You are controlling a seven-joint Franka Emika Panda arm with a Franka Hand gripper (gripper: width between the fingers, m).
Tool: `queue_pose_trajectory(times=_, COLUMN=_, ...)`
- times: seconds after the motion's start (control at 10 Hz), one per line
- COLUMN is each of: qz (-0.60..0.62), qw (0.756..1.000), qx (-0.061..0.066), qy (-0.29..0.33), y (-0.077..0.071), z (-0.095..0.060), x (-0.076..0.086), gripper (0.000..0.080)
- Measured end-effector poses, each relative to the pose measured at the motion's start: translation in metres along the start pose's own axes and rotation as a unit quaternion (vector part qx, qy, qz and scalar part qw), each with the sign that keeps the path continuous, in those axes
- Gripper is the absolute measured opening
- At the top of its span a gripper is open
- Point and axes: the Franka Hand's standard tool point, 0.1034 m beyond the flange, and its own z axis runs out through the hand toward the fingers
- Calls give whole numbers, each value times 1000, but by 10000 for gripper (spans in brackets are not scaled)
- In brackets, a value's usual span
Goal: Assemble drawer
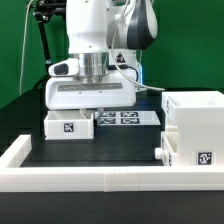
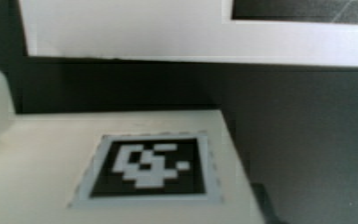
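A small white open-topped tray (image 1: 68, 125) with a black-and-white tag on its near face sits on the dark table at the exterior view's left. My gripper (image 1: 94, 108) is lowered onto its right end, and one finger is inside the tray and the other outside its right wall. In the wrist view the tray's tagged face (image 2: 149, 165) fills the near field, and no fingers show clearly. The tall boxy housing (image 1: 200, 125) stands at the exterior view's right with a tag low on its front. A lower white part (image 1: 172, 148) with a small white knob juts from its left side.
The marker board (image 1: 128, 118) lies flat behind the tray. A low white border wall (image 1: 90, 170) runs along the front and up the left side. In the wrist view a white wall (image 2: 140, 30) crosses beyond the tray.
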Motion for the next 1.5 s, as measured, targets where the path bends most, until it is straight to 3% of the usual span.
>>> queue_pose_trajectory(times=0.5, qz=-4, qw=1000, qx=2, qy=-3, y=-2, z=-1, x=1, gripper=41)
queue_pose_trajectory(times=0.8, qz=-41, qw=999, qx=18, qy=-18, y=-14, z=-26, x=15, gripper=42)
queue_pose_trajectory(times=1.0, qz=-76, qw=996, qx=32, qy=-28, y=-24, z=-50, x=33, gripper=42)
queue_pose_trajectory(times=1.1, qz=-93, qw=995, qx=32, qy=-23, y=-25, z=-54, x=40, gripper=42)
queue_pose_trajectory(times=1.5, qz=-157, qw=987, qx=34, qy=-25, y=-24, z=-49, x=35, gripper=42)
